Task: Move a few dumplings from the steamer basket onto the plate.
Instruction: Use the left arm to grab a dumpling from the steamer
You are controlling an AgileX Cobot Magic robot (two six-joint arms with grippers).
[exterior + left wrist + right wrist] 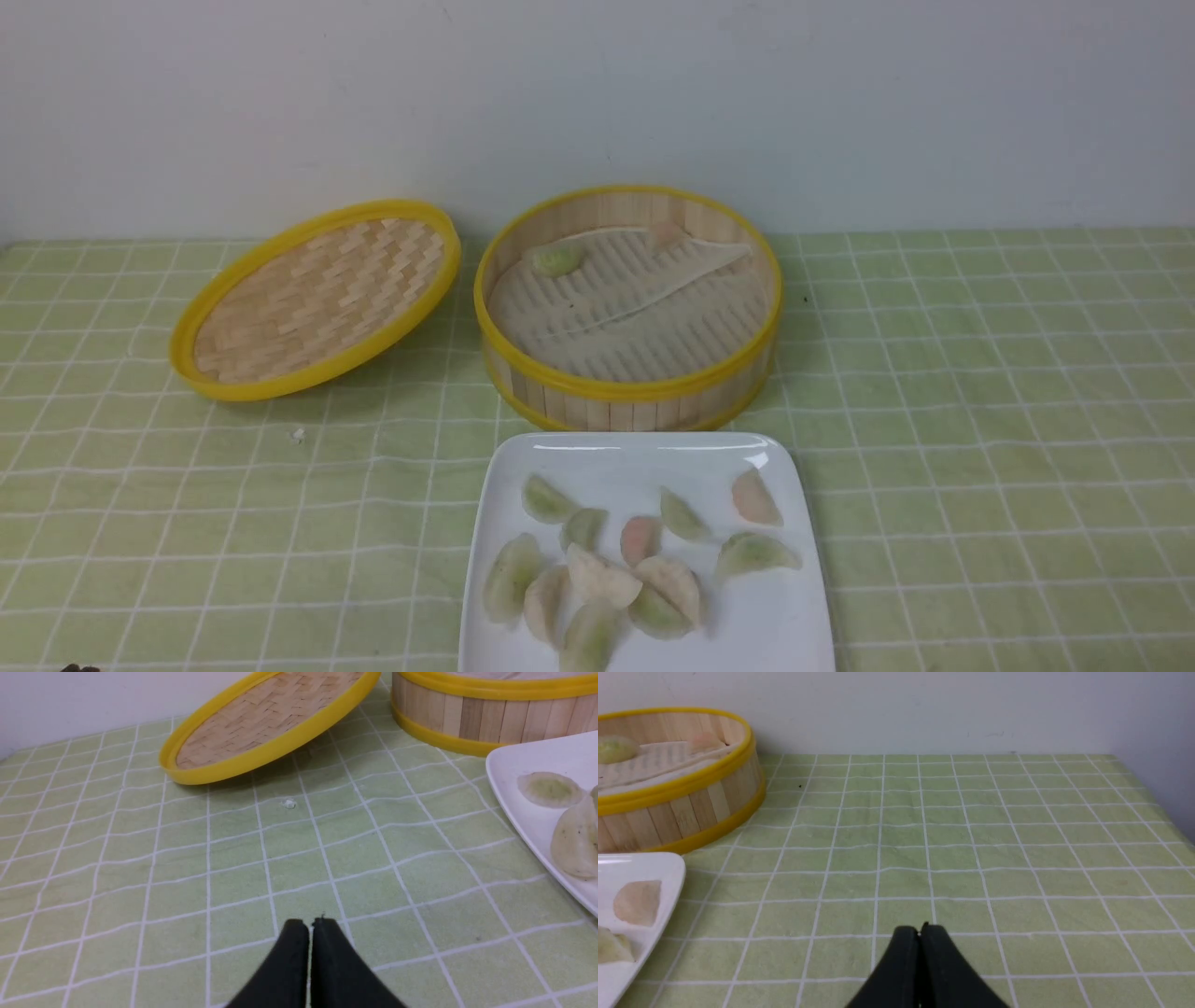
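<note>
Here the left pincer [310, 924] and right pincer [920, 928], closed tight and empty, flank the plate [644, 444] over open cloth [980, 420].

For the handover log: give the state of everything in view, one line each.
Steamer basket, open, two dumplings inside.
Lid, off, tilted beside the basket.
Plate, loaded with many dumplings.
Left gripper, shut, empty.
Right gripper, shut, empty.

The green checked tablecloth [980, 420] is slightly wrinkled. On it rest the steamer basket [627, 397], a tilted lid [317, 299], the plate [644, 450] and a white crumb [298, 434]
</note>
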